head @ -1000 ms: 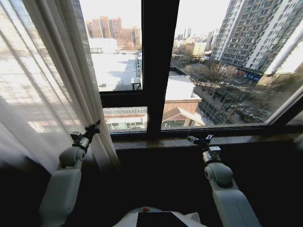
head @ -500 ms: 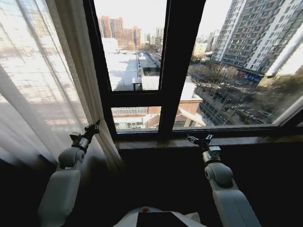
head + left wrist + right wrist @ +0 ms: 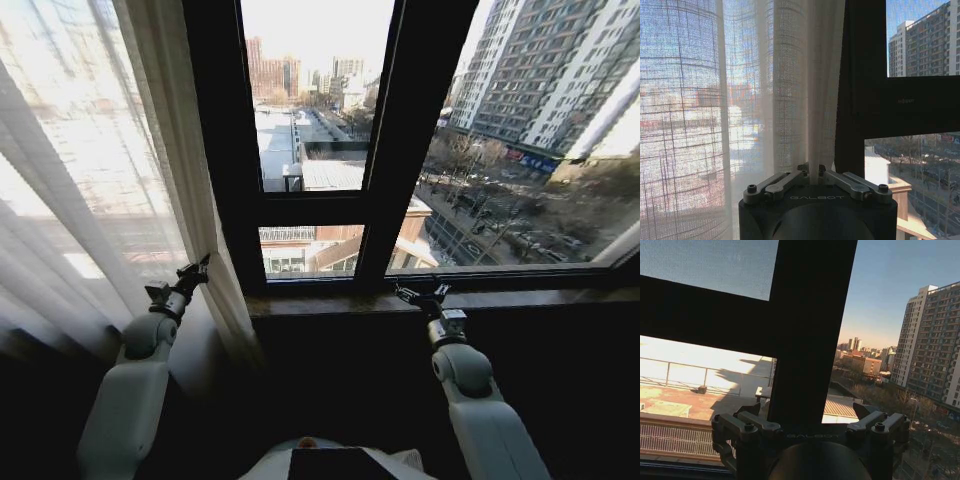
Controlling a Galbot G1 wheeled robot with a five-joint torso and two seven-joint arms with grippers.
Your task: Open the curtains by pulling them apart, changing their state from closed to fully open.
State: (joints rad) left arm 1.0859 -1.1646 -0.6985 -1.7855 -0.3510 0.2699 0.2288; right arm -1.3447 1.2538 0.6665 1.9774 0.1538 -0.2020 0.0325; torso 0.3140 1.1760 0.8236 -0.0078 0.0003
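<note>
The sheer white pleated curtains [image 3: 90,200] hang bunched at the left of the window, with their free edge falling beside a dark frame bar. My left gripper [image 3: 197,268] is raised at that edge, low down near sill height. In the left wrist view the left gripper [image 3: 810,172] has its fingers drawn together on a fold of the curtains [image 3: 740,100]. My right gripper [image 3: 418,293] is held up in front of the window sill, away from any fabric. In the right wrist view the right gripper [image 3: 807,419] stands open with nothing between its fingers.
A dark window frame [image 3: 400,150] with a vertical post and a crossbar stands straight ahead. The window sill [image 3: 520,298] runs across at gripper height, with a dark wall below it. City buildings lie beyond the glass.
The whole picture has shifted: the window posts now sit farther right. The curtain edge has stayed at my left gripper, so more bare glass and a dark bar show beside it.
</note>
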